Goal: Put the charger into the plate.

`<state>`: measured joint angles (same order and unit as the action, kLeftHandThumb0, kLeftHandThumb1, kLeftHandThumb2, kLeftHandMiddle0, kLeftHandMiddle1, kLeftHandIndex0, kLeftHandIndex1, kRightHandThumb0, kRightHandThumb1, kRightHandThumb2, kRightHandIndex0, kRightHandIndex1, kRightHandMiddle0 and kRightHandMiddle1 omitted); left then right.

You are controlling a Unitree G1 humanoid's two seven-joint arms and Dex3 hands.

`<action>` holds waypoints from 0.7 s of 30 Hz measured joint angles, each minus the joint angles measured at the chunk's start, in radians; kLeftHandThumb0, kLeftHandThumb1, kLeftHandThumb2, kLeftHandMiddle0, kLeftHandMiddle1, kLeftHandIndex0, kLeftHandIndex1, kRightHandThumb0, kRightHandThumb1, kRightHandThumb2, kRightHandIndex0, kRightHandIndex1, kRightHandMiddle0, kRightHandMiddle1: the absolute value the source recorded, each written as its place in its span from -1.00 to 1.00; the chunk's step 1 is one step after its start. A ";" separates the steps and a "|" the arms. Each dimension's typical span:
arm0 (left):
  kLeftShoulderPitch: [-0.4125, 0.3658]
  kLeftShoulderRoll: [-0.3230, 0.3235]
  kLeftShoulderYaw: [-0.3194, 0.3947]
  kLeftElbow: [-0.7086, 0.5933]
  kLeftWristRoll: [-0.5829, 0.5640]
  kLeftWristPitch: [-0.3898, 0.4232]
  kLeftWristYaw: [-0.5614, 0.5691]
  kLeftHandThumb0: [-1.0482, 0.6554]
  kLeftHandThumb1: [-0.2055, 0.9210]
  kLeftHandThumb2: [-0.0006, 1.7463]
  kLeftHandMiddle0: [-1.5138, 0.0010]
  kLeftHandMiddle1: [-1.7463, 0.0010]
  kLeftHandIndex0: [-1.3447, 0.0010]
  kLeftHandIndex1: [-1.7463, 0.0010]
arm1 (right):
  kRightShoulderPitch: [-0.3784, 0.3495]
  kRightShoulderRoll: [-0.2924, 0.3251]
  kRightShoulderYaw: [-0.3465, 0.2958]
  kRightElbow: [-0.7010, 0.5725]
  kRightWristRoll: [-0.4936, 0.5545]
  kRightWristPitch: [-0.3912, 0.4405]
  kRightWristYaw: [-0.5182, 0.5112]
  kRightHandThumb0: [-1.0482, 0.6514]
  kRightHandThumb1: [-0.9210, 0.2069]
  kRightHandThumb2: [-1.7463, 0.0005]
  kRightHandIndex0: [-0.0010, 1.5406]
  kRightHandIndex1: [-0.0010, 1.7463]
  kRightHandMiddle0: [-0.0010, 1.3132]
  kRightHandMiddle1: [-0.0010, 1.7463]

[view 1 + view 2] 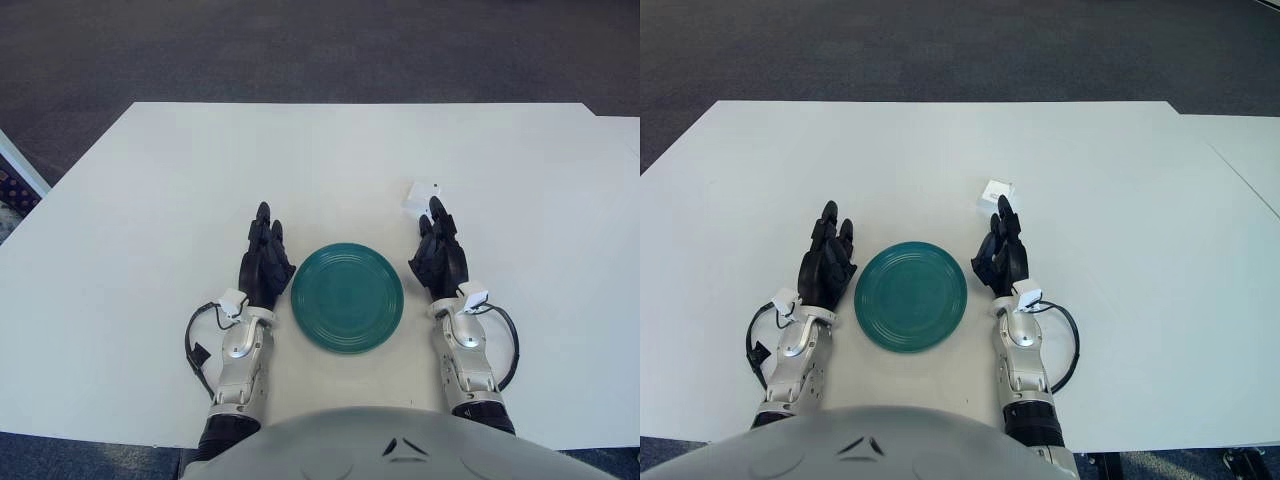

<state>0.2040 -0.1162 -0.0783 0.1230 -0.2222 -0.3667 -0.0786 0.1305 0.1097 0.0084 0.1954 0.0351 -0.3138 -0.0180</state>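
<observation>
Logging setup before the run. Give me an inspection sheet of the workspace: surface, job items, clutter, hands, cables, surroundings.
Surface: white table, flat; a second white tabletop edge shows at far right.
Job's things: teal plate near the front edge, nothing in it; white charger lies on the table beyond and to the right of the plate.
Clutter: nothing seen.
Hands: left hand beside the plate's left rim, fingers extended, holding nothing; right hand beside the plate's right rim, fingertips pointing at the charger's near edge, no grasp.
Cables: black cable loop at the left wrist, another at the right wrist.
Surroundings: dark grey carpet around the table.
</observation>
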 measured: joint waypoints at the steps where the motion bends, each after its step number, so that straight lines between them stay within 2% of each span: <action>1: 0.002 0.000 -0.001 -0.003 0.000 0.003 0.000 -1.00 1.00 -0.08 1.00 1.00 0.97 0.96 | 0.000 0.000 0.000 0.000 -0.004 0.000 -0.002 -0.67 -1.00 -0.12 -1.00 -1.00 -1.00 -0.83; 9: 0.007 0.000 -0.002 -0.030 0.017 0.049 0.002 -1.00 1.00 -0.05 1.00 1.00 0.96 0.95 | 0.001 0.000 0.002 -0.001 -0.013 0.000 -0.007 -0.70 -1.00 -0.12 -1.00 -1.00 -1.00 -0.84; 21: 0.007 -0.001 0.000 -0.032 -0.001 0.048 -0.003 -1.00 1.00 -0.07 1.00 1.00 0.97 0.95 | 0.002 0.001 0.003 0.000 -0.012 -0.004 -0.010 -0.69 -1.00 -0.12 -0.98 -0.99 -1.00 -0.83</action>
<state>0.2112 -0.1168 -0.0779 0.0914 -0.2232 -0.3184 -0.0814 0.1328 0.1103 0.0112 0.1953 0.0226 -0.3182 -0.0276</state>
